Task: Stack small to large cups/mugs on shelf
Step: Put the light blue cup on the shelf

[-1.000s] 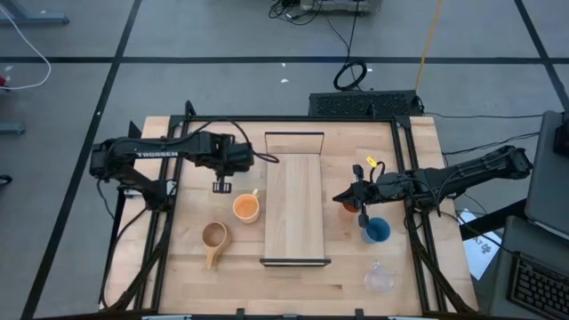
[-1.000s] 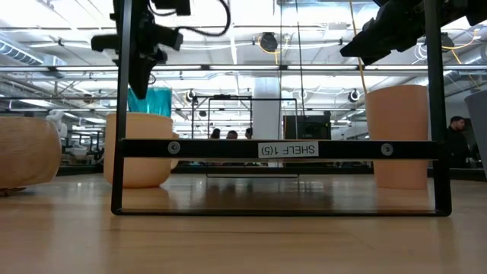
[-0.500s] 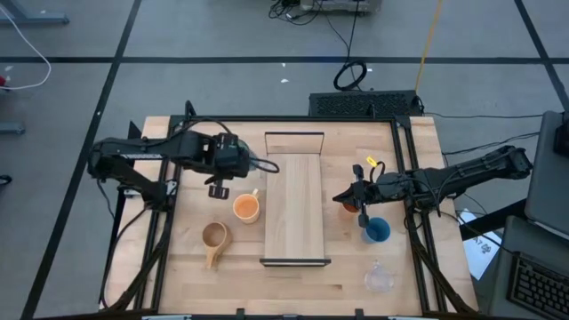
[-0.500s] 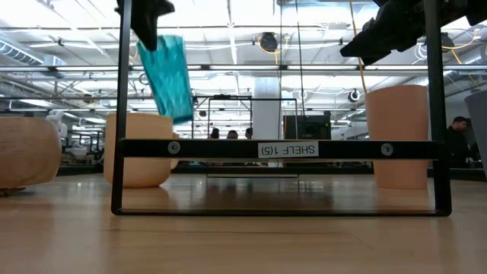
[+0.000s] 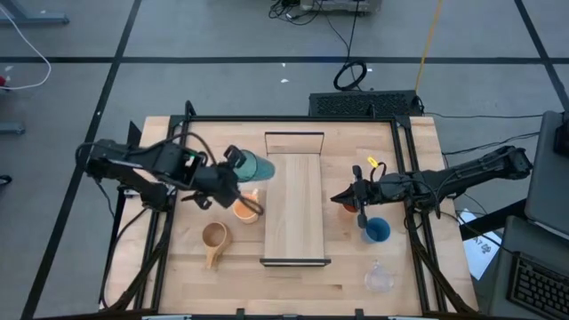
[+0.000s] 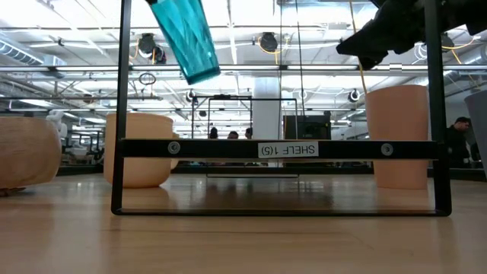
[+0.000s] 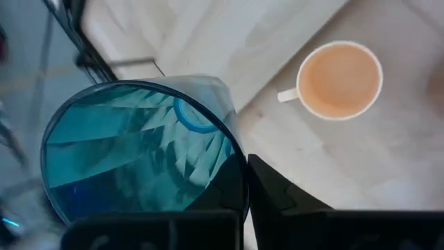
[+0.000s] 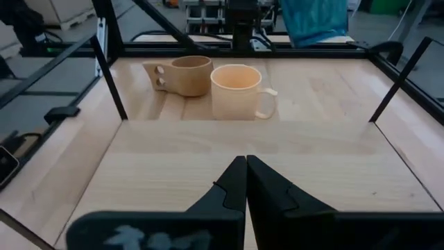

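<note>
My left gripper (image 5: 238, 169) is shut on the teal tumbler (image 5: 259, 165), held high and tilted left of the shelf (image 5: 293, 218); in the low view the tumbler (image 6: 185, 38) hangs well above the table. The orange mug with pale handle (image 5: 246, 208) and the tan mug (image 5: 213, 237) stand on their bases left of the shelf. My right gripper (image 5: 342, 197) is shut and empty at the shelf's right edge, beside the orange cup (image 5: 349, 207). The blue cup (image 5: 376, 230) and the clear glass (image 5: 379, 277) stand to the right. My left gripper holds the tumbler at its open rim (image 7: 234, 170). One finger (image 7: 277, 198) lies against the outside of the wall; the other reaches inside the rim. The tumbler is lifted clear of the table and tilted, its base (image 5: 267, 165) pointing toward the shelf.
The shelf's dark end rails stand at its far end (image 5: 294, 135) and near end (image 5: 295, 261). Black frame bars run along the table's sides (image 5: 160, 231). Bare tabletop lies near the front edge (image 5: 293, 289).
My left gripper has risen with the teal tumbler, lifting it off the table, and has gone slightly toward the near edge. It has turned, so the tumbler has tipped from upright to a slant with its base toward the shelf.
</note>
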Controlling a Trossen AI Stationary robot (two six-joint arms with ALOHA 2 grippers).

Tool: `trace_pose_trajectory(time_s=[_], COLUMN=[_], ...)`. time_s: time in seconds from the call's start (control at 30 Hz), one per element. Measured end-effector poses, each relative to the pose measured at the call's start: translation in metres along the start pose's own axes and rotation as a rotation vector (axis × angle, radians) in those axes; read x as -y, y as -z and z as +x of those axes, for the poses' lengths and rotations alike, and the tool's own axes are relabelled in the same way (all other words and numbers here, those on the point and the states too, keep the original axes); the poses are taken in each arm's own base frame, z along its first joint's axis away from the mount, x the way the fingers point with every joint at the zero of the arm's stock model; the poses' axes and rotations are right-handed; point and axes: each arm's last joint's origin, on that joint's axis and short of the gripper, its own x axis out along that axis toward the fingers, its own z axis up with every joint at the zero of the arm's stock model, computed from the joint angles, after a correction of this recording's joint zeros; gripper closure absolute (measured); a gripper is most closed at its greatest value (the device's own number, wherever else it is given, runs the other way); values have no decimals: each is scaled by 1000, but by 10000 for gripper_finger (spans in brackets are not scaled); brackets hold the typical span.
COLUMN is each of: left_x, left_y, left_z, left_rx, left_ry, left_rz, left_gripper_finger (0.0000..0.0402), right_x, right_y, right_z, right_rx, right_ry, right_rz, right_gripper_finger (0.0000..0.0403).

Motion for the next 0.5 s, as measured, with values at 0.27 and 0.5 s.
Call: trace_pose_trajectory(time_s=[0.27,0.5], left_x=[13,21], left_y=[-16,-27], left_z=[-11,-19], left_rx=[25,85], left_ry=[-85,-117], left_rz=[183,128], left_gripper_finger=[397,397], right_x=[-7,-14], right_y=[-3,-3], right_z=[-1,-2], right_rx=[34,46], right_ry=[-34,-70], right_rz=[4,-7], right_gripper_finger=[403,403])
